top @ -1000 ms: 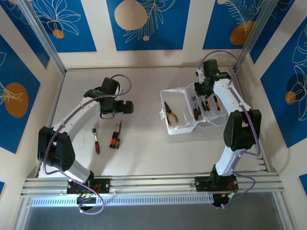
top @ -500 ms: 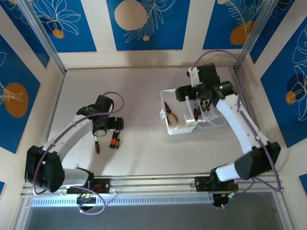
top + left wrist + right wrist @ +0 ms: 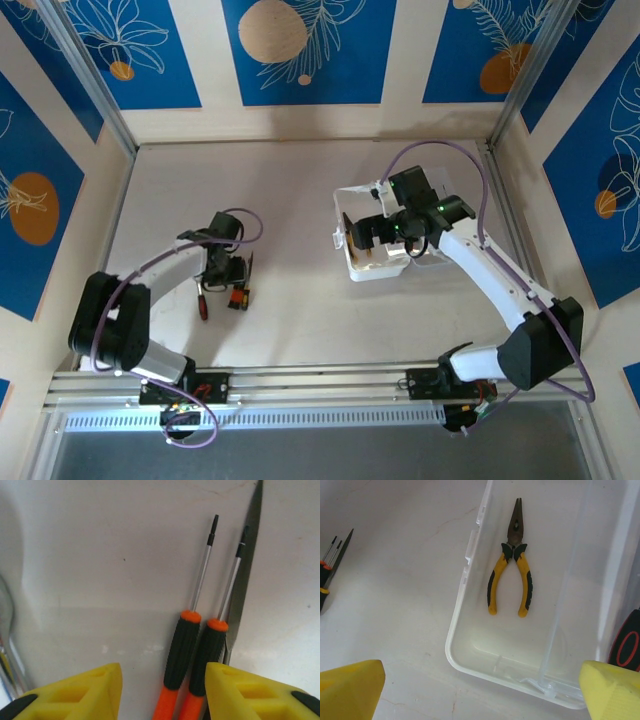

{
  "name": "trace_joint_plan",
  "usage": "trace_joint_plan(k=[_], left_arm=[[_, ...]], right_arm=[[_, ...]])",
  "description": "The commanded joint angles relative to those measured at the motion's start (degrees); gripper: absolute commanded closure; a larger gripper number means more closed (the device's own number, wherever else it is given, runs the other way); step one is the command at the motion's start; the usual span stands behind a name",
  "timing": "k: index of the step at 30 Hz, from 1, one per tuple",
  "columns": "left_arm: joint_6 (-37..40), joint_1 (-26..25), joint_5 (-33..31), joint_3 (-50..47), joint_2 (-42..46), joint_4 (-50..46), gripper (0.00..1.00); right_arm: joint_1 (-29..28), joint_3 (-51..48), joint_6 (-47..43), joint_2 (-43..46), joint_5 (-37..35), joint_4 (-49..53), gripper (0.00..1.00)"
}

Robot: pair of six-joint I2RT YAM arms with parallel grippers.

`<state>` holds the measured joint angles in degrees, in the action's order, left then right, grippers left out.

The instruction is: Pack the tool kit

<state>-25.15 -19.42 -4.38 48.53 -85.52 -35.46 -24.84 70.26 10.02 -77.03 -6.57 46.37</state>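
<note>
Your left claw (image 3: 161,682) is hovering low over the pale worktop (image 3: 300,180). Its yellow fingers (image 3: 75,695) are standing well apart and are gripping nothing. Between them two small screwdrivers with black-and-orange handles (image 3: 182,647) are lying side by side, touching each other, with their thin metal shafts pointing away from the claw. The right finger is coming close to the right handle. A dark flat pointed blade (image 3: 248,565) is lying just beside the right screwdriver; what tool it is, I cannot tell. In the top view these things are sitting in the left half of the worktop, and a metal ratchet with a red grip (image 3: 202,300) is lying just to the left of the claw.

Your right claw (image 3: 482,672) is hanging above the translucent white rectangular plastic case (image 3: 451,647), with its fingers spread very wide and nothing between them. The case is lying open in the right half of the worktop. Inside its large compartment the long-nose pliers with yellow-and-black handles (image 3: 512,565) are resting flat on the floor, the nose closed and pointing away from the claw, the handles a little apart. Past the clear dividing wall, at the right edge of the wrist view, a black handle with red marking (image 3: 626,647) is showing partly.
</note>
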Motion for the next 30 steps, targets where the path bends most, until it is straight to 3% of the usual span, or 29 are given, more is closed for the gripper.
trace_joint_plan(k=[1, 17, 30], left_arm=[[1.12, 1.48, 1.35, 2.94, -3.35, 0.84, 0.59], [2.33, 3.94, 7.7, 5.61, -9.91, 2.27, 0.73], [3.16, 4.04, 4.86, 6.5, -8.87, -1.06, 0.93]], right_arm=[[0.96, 1.53, 0.7, -1.58, 1.82, -0.76, 0.01], [4.89, 2.51, -0.94, -3.73, 3.38, -0.3, 0.01], [5.49, 2.93, -1.36, -3.13, 3.8, 0.13, 0.01]])
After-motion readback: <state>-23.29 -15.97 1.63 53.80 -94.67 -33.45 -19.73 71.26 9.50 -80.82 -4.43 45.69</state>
